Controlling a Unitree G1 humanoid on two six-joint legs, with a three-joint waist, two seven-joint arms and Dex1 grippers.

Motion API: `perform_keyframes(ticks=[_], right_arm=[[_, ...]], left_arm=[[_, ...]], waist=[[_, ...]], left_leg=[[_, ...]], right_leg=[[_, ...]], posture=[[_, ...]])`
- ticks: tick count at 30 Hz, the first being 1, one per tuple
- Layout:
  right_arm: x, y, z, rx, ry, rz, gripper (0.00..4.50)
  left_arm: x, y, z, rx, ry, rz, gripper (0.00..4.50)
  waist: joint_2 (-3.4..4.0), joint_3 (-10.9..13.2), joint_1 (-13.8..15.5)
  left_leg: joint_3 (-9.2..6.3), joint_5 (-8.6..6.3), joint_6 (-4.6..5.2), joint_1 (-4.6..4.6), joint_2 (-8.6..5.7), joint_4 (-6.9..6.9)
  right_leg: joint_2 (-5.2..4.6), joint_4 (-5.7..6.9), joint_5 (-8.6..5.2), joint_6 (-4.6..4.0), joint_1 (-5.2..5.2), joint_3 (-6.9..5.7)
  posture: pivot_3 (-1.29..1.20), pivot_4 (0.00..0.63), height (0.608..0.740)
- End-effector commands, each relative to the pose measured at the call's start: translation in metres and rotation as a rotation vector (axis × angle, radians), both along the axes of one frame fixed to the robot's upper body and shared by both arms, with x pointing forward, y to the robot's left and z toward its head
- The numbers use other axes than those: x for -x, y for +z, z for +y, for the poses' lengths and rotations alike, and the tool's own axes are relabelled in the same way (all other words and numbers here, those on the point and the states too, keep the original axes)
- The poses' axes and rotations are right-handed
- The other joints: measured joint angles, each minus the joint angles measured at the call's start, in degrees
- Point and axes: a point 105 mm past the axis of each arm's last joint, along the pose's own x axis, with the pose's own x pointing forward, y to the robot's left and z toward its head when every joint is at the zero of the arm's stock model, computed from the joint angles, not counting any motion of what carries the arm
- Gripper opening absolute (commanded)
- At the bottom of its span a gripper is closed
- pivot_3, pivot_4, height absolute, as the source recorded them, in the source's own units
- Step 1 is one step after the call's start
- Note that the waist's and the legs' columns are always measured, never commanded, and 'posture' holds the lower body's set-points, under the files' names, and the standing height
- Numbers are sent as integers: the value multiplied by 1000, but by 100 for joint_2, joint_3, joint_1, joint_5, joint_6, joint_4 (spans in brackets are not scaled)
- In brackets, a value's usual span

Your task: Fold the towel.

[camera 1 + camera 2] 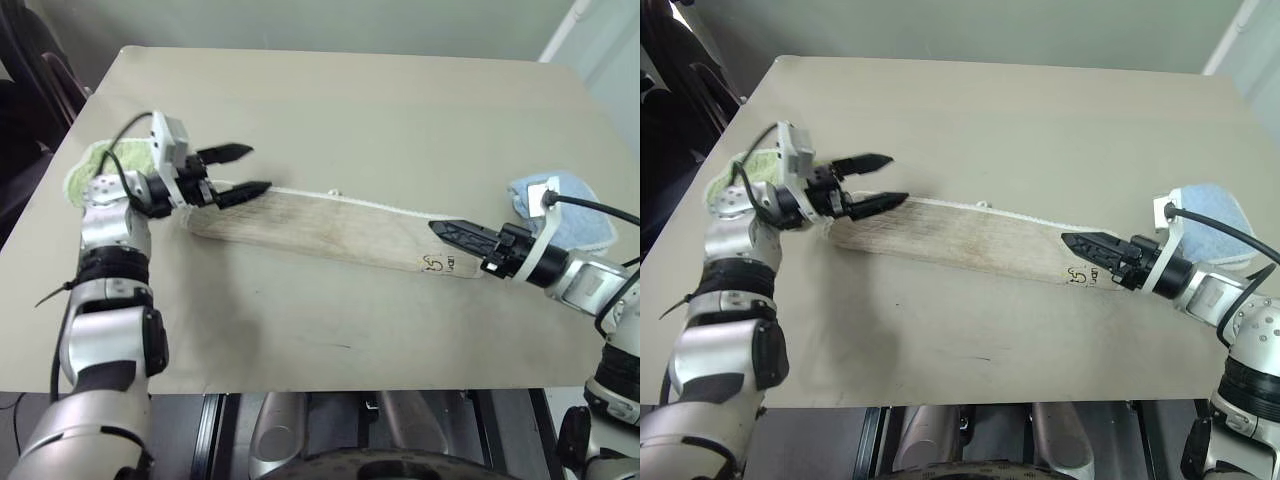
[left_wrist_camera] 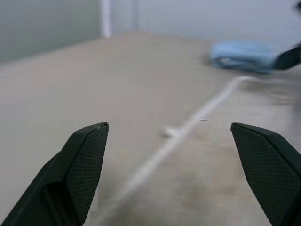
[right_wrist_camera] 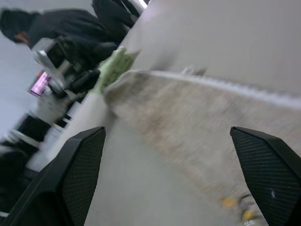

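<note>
Now both the left gripper [image 1: 240, 171] and right gripper [image 3: 169, 176] hover over the towel [image 1: 330, 232], jaws wide apart, holding nothing

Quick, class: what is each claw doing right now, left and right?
Left claw: open, holding nothing, over the towel's end.
Right claw: open, holding nothing, over the towel's other end.
</note>
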Motion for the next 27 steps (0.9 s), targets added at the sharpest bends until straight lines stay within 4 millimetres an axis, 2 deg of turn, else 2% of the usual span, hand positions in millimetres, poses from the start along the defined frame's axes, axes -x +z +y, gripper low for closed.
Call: perform_keyframes(ticks=[1, 4, 8, 11, 17, 22, 27], right_arm=[[19, -7, 2, -79, 1, 100, 4482], [32, -25, -3, -152, -49, 237, 4482], [45, -37, -8, -201, -116, 354, 4482], [53, -49, -12, -223, -177, 403, 4482], [48, -56, -21, -274, -305, 424, 4482], [40, -63, -35, -312, -418, 454, 4482], [30, -60, -45, -347, -498, 441, 4482]], left_arm=[[23, 9, -10, -64, -126, 14, 4500], [36, 2, -16, -99, -170, 36, 4500], [53, -17, -25, -200, -250, 36, 4500], [63, -28, -35, -204, -302, 60, 4500], [69, -36, -53, -163, -332, 74, 4500], [69, -38, -56, -151, -332, 77, 4500], [68, -40, -57, -148, -326, 78, 4500]], waist=[[-2, -1, 9], [0, -1, 44], [-1, -2, 61], [-2, -3, 62], [0, -4, 61], [0, -4, 61], [1, -4, 60]], left_leg=[[0, 0, 0, 1, 0, 0], [-11, -3, 2, 7, -2, -4], [-16, -10, 6, 14, -6, -1], [-33, -23, 7, 16, -8, -4], [-43, -27, 15, 5, -8, -6], [-44, -38, 24, 6, -8, -6], [-43, -36, 28, 9, -8, -6]], right_leg=[[0, -1, -1, -1, 1, 1], [0, -4, -56, 39, 13, 1], [-6, -8, -57, 41, 26, 7], [-5, -29, -58, 40, 38, 2], [-5, -85, -31, 49, 50, -3], [-5, -94, -32, 50, 55, -2], [-5, -104, -24, 57, 64, -1]], posture=[[0, 150, 697], [0, 150, 697], [0, 150, 697], [0, 150, 697], [0, 150, 697], [0, 150, 697], [0, 150, 697]])
